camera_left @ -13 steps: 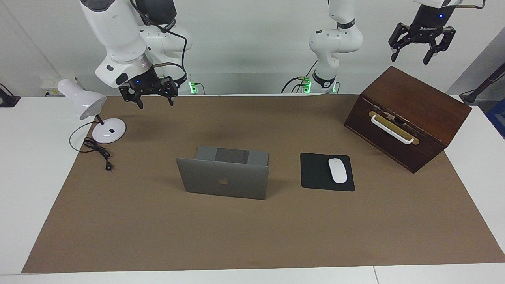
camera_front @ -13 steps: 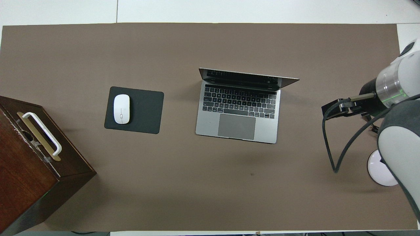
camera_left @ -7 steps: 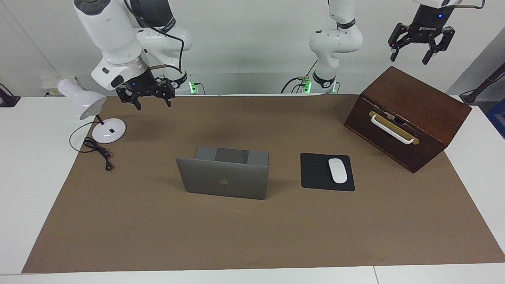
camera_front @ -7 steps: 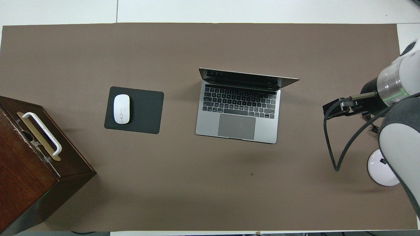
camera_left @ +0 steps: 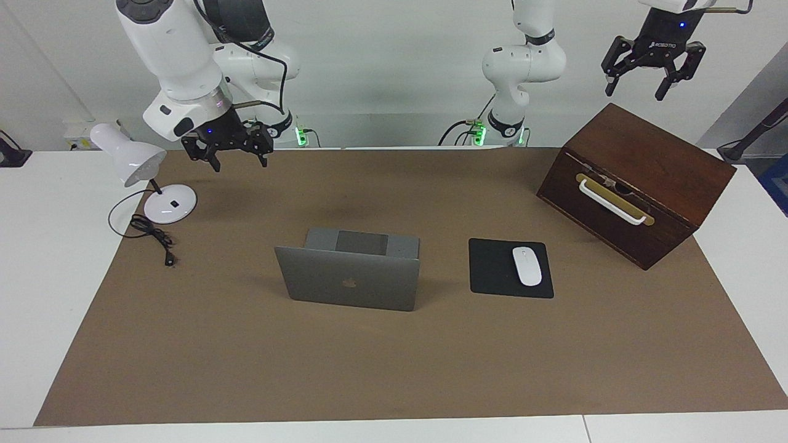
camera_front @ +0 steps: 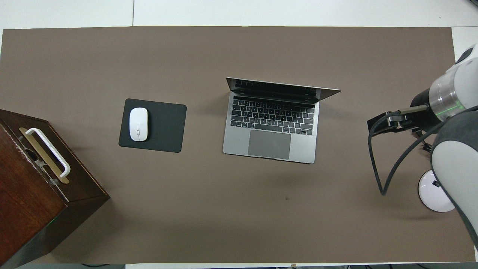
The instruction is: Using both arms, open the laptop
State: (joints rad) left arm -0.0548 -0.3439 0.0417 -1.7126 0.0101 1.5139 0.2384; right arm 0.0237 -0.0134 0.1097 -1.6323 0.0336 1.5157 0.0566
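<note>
1. Right gripper hung with fingers apart, holding nothing, above the brown mat's edge by the lamp.
2. Left gripper was spread too, empty, up over the wooden box — both well away, likely because opening looked done.
3. Laptop sat mid-mat beside the mouse pad, lid raised, keyboard facing the robots.

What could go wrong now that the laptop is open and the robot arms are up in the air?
The laptop stands open with its lid upright, so a bump could tip the lid. The right gripper hangs over the mat close to the white lamp and could knock it. The left gripper is up above the wooden box and might clip it if it drops.
</note>
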